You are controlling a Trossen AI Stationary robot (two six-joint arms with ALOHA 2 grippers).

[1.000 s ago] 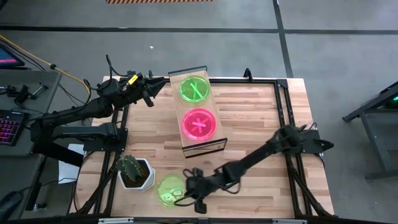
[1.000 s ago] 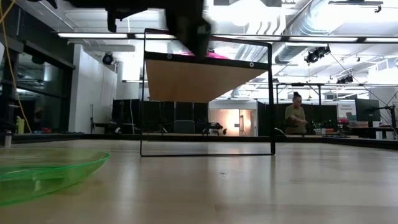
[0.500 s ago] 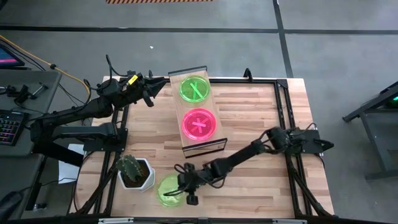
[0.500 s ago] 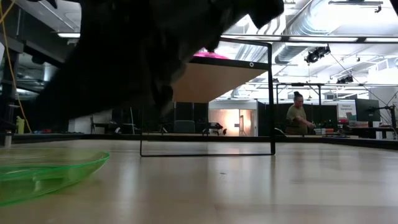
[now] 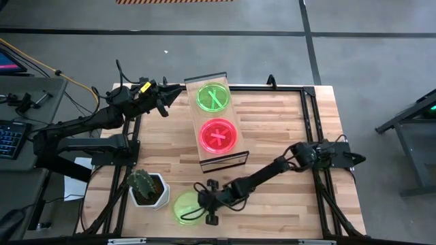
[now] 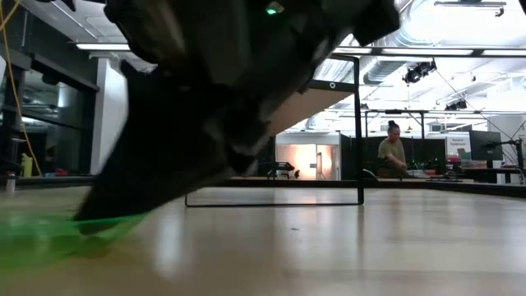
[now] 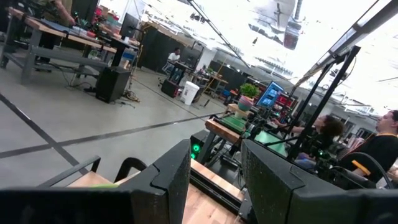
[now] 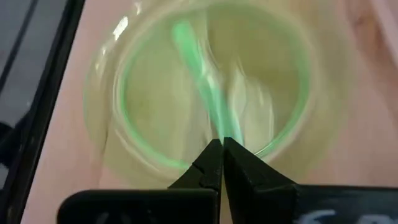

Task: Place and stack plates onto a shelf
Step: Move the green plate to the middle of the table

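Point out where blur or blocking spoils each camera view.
Low view: the right pincer looms dark and unfocused, hiding most of the light-wood shelf. Right wrist view: the neon green translucent round plate is smeared and soft, glare at its rim. High view: sharp. Left wrist view: the left pincer's fingers are blurred.

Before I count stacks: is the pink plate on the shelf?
Yes, the high view shows the pink plate lying on the shelf, beside a green plate.

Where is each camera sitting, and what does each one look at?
High view: above the table, straight down; both arms, shelf, green plate.
Low view: table height, looking across; right gripper looms close.
Left wrist view: on left arm, facing the room; own fingers.
Right wrist view: over the green plate; own fingertips.
High and right wrist share that plate.
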